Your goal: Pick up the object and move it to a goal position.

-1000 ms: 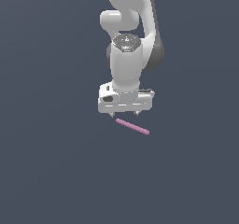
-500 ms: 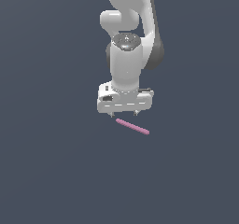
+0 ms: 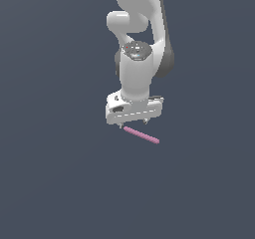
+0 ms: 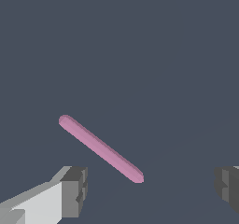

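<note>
gripper [image 3: 133, 124] spread wide — pink rod [image 4: 100, 149] beyond fingers

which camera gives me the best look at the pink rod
The wrist view. There the pink rod lies whole and large across the frame, both rounded ends clear, beyond the open hand's fingers. In the exterior view the rod is small, a thin line just under the hand, one end near a fingertip.
</note>
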Robot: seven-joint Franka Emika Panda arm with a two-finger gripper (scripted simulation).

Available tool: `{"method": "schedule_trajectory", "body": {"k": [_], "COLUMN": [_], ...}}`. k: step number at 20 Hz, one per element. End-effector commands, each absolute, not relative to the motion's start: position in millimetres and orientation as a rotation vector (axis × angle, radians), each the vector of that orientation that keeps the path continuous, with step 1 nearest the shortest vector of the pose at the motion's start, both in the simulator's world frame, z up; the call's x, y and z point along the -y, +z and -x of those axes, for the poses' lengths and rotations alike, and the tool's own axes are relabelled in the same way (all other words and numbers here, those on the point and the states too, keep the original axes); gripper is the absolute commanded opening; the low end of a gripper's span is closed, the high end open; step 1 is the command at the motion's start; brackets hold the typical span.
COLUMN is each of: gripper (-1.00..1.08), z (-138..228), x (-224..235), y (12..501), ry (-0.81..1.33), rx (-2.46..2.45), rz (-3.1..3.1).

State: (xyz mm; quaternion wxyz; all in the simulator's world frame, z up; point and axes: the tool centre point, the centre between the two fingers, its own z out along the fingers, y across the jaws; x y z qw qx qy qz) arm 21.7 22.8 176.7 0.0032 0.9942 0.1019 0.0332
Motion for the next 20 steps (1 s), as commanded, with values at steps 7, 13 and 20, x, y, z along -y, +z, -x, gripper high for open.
{"method": "schedule_trajectory", "body": {"k": [7,13,20], "gripper": [1.00,1.00,1.00], "z": [-15.2,-8.3,1.1], "x": [-31.8,-40.7,-52.1], "y": [148.8,124.4,96.9], "ry": [0.074,0.048,0.023], "rx": [-0.644,-0.934,-1.264], "rz": [-3.057,-2.979,-2.859]}}
